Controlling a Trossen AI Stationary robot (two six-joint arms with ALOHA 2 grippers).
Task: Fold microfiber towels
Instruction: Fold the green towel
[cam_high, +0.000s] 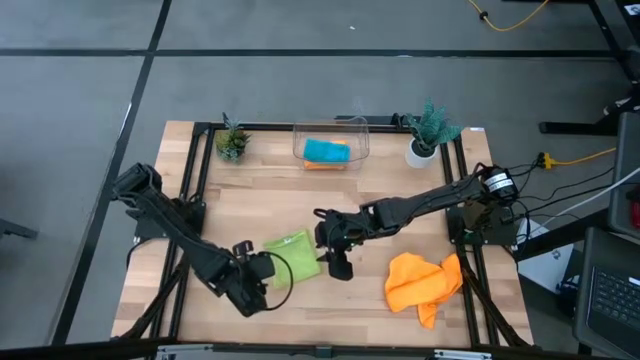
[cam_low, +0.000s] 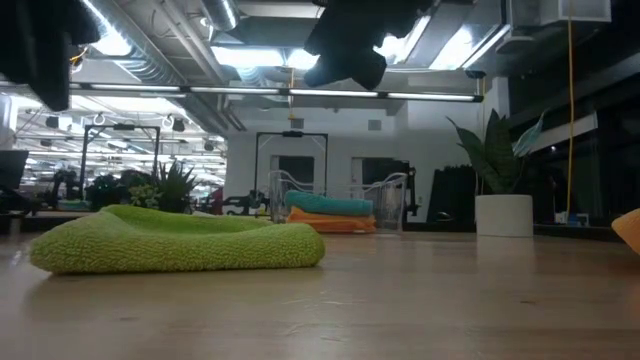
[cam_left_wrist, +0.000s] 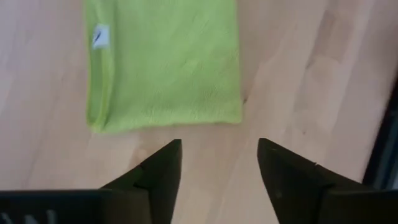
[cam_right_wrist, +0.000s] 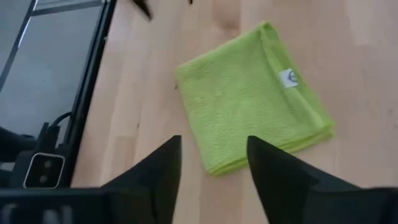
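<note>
Lying folded flat on the wooden table (cam_high: 250, 210), lime green microfiber towel (cam_high: 292, 253) between both arms | left gripper (cam_left_wrist: 219, 163) released, empty, just beside its edge | right gripper (cam_right_wrist: 212, 158) released, empty, above | risk: a low fingertip snags the fold, dragging it open

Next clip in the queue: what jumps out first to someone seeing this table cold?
The lime green towel lies folded flat near the table's front middle, with the left gripper and the right gripper both open and apart from it, one on each side. An orange towel sits crumpled at the front right. At the back, a clear bin holds a teal-blue towel stacked on another orange one.
</note>
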